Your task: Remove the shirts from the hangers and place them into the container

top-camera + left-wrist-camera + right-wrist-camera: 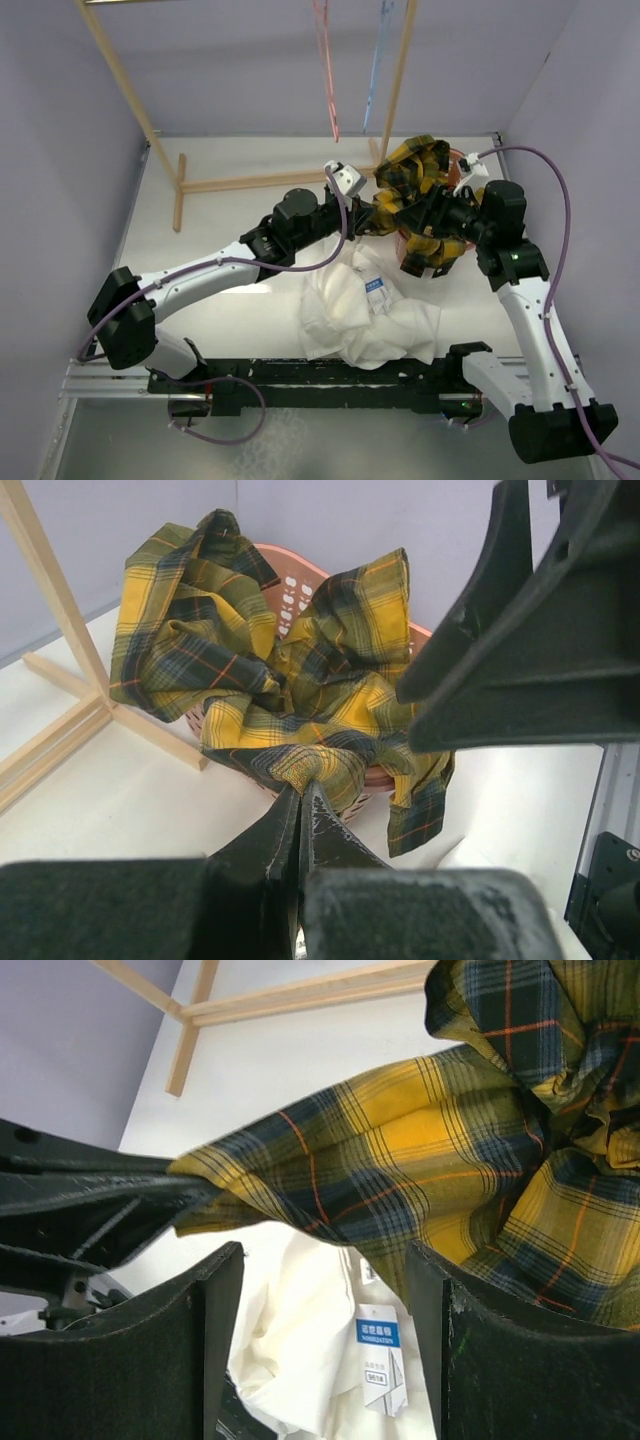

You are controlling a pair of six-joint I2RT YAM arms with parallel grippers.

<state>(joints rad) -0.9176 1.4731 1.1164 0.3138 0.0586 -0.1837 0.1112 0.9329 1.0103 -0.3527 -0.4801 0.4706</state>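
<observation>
The left claw is clamped shut on a bunched fold of the plaid shirt. Beyond this claw, the rest of the shirt lies heaped over the rim of the pink basket, with one part hanging down the outer wall. The right claw has its fingers spread wide and grips nothing. It sits just beside the left claw, and the stretched plaid cloth crosses in front of its tips. Below the right claw, the white shirt lies crumpled on the worktop. Two wire hangers hang beyond both claws.
</observation>
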